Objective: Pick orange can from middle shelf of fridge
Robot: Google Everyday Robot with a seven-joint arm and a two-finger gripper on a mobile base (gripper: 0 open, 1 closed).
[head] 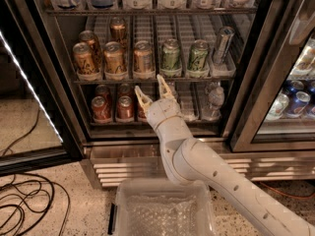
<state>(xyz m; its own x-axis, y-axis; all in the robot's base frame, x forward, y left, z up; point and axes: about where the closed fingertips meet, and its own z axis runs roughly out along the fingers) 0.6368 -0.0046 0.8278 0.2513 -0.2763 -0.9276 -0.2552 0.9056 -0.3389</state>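
The speckled beige stone floor (59, 191) carries the fridge (128, 162) on its louvred steel base. Coiled black cables (22, 208) lie on it at the left and a thin orange cable (288, 191) at the right. The white gripper (148, 82), jaws spread, hangs before the bottom shelf.
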